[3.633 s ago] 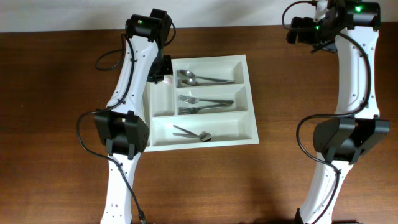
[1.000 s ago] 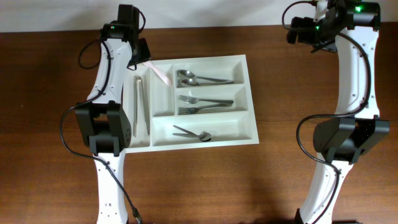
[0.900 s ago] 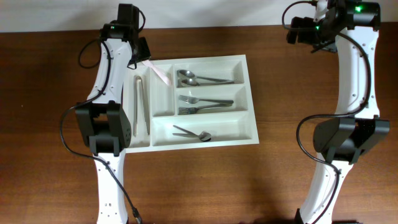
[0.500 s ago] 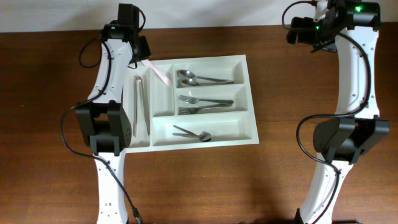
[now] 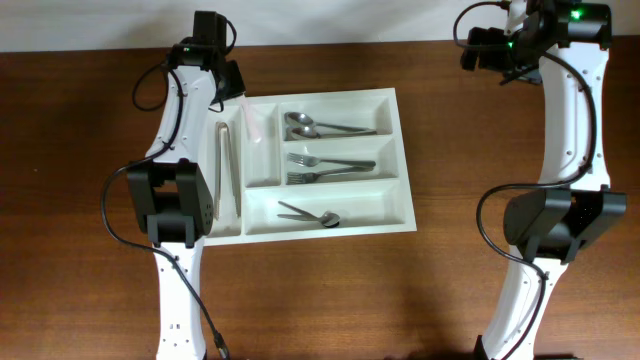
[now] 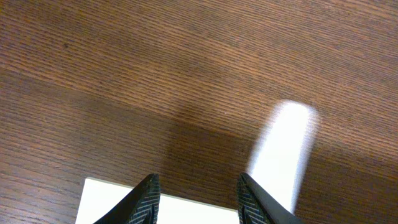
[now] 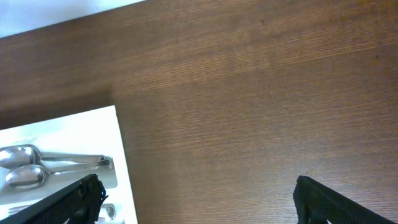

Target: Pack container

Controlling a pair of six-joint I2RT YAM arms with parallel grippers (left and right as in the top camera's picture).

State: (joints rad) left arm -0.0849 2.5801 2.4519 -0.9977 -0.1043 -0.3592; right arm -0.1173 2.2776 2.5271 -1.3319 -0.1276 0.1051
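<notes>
The white container [image 5: 340, 94] lies at mid-table, its corner in the left wrist view [image 6: 109, 202] and its right rim in the right wrist view [image 7: 119, 162]. It holds metal tongs [image 5: 223, 170], spoons [image 5: 318, 126], forks [image 5: 328, 165] and one more spoon [image 5: 312, 214]. A pale pink utensil [image 5: 250, 122] lies in the second narrow compartment; it shows as a blurred pale streak in the left wrist view [image 6: 281, 155]. My left gripper [image 5: 230, 88] [image 6: 198, 198] is open and empty over the tray's back left corner. My right gripper [image 5: 488, 50] [image 7: 199, 202] is wide open and empty, far right of the tray.
Brown wooden table [image 5: 100, 150] all round the tray. A white wall strip runs along the table's far edge [image 5: 350, 20]. The arms' bases stand at the near side, left [image 5: 185, 300] and right [image 5: 525, 300].
The pink utensil, earlier slanting from my left gripper across the tray's rim, has dropped into the second narrow compartment. My left gripper has shifted slightly right. The right arm has not moved.
</notes>
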